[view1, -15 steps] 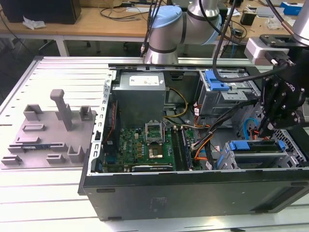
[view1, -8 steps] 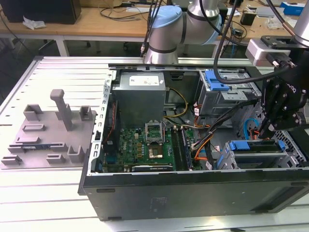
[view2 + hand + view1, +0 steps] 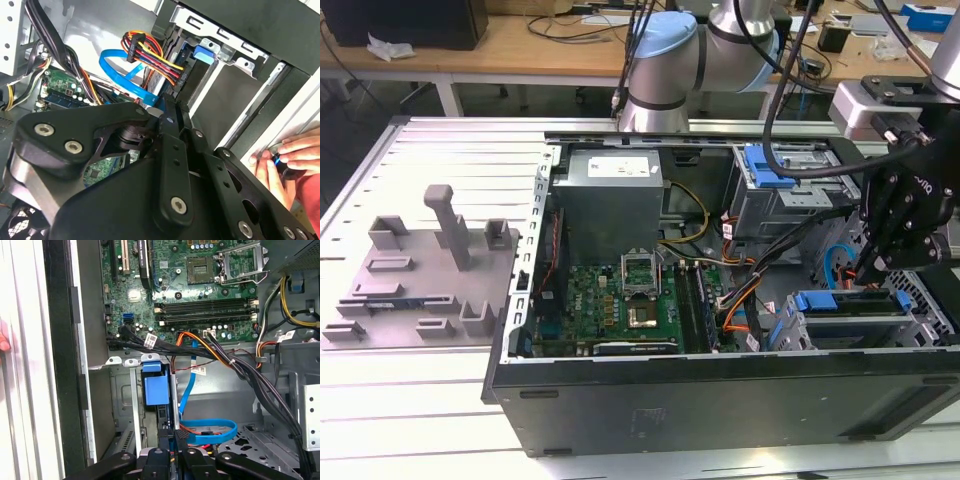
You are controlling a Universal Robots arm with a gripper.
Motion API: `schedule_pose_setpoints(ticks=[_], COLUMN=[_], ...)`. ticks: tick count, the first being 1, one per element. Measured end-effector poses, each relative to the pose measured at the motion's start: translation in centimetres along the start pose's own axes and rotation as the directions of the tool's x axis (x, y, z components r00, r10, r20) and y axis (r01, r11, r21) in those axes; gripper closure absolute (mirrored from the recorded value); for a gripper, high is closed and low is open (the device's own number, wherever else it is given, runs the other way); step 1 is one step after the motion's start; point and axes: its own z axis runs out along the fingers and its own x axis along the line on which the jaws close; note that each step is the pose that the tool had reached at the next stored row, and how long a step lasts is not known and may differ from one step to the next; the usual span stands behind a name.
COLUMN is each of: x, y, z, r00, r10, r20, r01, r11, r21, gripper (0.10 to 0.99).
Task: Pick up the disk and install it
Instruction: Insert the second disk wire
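Jaws, their grip impossible to tell, hang at the disk [image 3: 156, 389], upright in the open computer's [image 3: 720, 405] drive cage [image 3: 125, 390]; installation seems under way, likely needing a straight, square push.

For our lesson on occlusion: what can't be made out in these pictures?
Disk: exterior view, mostly hidden inside its bay.
Hand: second wrist view, cut off by picture edge.
Motherboard: exterior view, near edge hidden by case wall.
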Motion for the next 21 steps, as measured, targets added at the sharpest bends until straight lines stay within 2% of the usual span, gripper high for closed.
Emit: schedule_pose_setpoints(ticks=[21], x=[0.01], y=[0.01], z=[0.71], r00=[1.0], r10=[0.0], r20=[0.0], r01=[0.0], r11=[1.0], r21=[0.0], gripper=[0.925])
